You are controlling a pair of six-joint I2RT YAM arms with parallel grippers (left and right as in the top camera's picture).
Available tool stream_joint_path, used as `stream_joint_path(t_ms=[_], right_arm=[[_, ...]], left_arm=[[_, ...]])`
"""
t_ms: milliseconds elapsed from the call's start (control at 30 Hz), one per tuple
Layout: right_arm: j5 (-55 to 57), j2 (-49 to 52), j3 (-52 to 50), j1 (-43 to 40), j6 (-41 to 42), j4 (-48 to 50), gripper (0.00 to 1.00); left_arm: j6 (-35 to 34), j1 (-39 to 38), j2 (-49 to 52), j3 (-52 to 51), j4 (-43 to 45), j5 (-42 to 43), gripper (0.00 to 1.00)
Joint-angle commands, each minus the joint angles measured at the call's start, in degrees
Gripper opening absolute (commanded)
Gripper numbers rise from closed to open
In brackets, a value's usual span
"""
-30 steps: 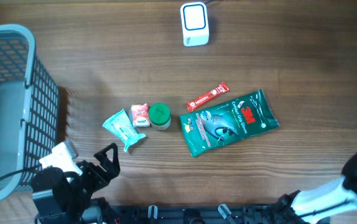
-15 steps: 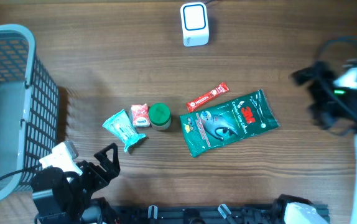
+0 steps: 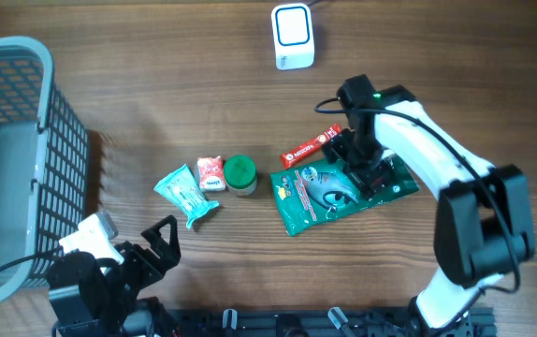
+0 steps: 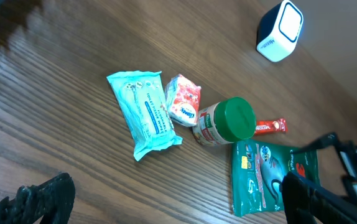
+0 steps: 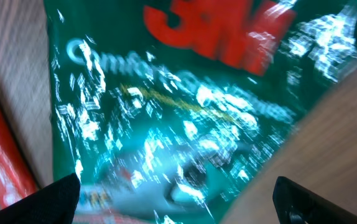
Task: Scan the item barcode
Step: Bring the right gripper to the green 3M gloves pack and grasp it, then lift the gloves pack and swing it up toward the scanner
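Our right end effector (image 5: 178,194) stands released, its fingers (image 5: 57,198) spread wide and gripping nothing. Between them the wrist view looks straight down on the green 3M packet (image 5: 166,124), which fills that blurred picture. From overhead we see this end effector over the packet's right half, by the red logo; whether it touches the film, we cannot tell. The packet lies flat and slightly askew on the bench (image 3: 156,94), right of centre.

Close by the packet's upper left edge lies a red stick sachet (image 3: 312,145), slanted the same way. Just left of the packet we find a green-lidded jar (image 3: 240,173), then a small red-and-white pack (image 3: 210,172) right against the jar, then a teal wipes packet (image 3: 186,193) lying at an angle. At the far edge of the bench, well apart from all these, sits the white scanner (image 3: 293,36) with its blue-framed face. A grey mesh basket (image 3: 63,159) occupies the left edge.

Our left end effector (image 4: 175,198) is likewise released, fingers wide, over bare wood at the near left corner, well apart from the items.
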Motion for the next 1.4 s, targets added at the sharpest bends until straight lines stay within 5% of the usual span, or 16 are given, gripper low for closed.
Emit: stream_joint_path(t_ms=[0,100,167,200,233,333,533,700,800,833,900,1067,1167,1200,1267,1367], right_arm=[[2.6,4.13,-0.15,-0.13,0.11,3.17,1.0],[4.9,8.2,-2.82,-0.15,0.28,4.46,0.98],[5.53,9.94,-7.26,-0.15,0.26,8.33,0.71],[4.52,10.45,-9.38,-0.15,0.28,10.16,0.44],[2.89,10.47,-11.37,-0.26,0.33,12.11,0.28],[1.07,9.73,-10.99,-1.27,-0.59,11.1,0.04],[0.22,-0.55,-3.85,-2.93,-12.22,3.06,0.04],[-25.38,-18.88,0.0,-6.16,-49.29,3.8,0.04],[-17.51,-27.02,-0.02,-6.14,-68.11,3.28,0.04],[-14.4,-28.15,-0.02,-6.14,-68.13,3.72,0.04],[-17.09,-29.59,-0.15,-6.14,-66.75,8.2,0.04],[-62.99,-28.17,-6.16,-5.81,-79.91,37.88,0.04],[-78.62,-26.01,-10.05,-5.03,-93.15,44.92,0.04],[-84.83,-24.9,-11.45,-4.85,-103.12,45.77,0.04],[-85.81,-23.08,-12.13,-4.39,-116.58,45.24,0.05],[-85.83,-21.62,-12.13,-2.1,-125.52,51.6,0.05]], left_arm=[[1.09,0.09,-0.09,-0.09,0.11,0.66,1.0],[1.09,0.09,-0.09,-0.09,0.11,0.66,1.0],[1.11,0.09,-0.09,-0.09,0.11,0.66,1.0],[1.11,0.09,-0.09,-0.09,0.11,0.68,1.0],[1.09,0.09,-0.09,-0.09,0.11,0.66,1.0],[1.09,0.09,-0.09,-0.09,0.11,0.66,1.0],[1.11,0.09,-0.09,-0.09,0.11,0.66,1.0],[1.11,0.09,-0.09,-0.09,0.11,0.66,1.0],[1.11,0.09,-0.09,-0.09,0.11,0.66,1.0],[1.11,0.09,-0.09,-0.09,0.11,0.66,1.0],[1.09,0.09,-0.09,-0.09,0.11,0.66,1.0],[1.11,0.09,-0.09,-0.09,0.11,0.66,1.0],[1.09,0.09,-0.09,-0.09,0.11,0.66,1.0],[1.11,0.09,-0.09,-0.09,0.11,0.66,1.0],[1.11,0.09,-0.09,-0.09,0.11,0.66,1.0],[1.09,0.09,-0.09,-0.09,0.11,0.66,1.0]])
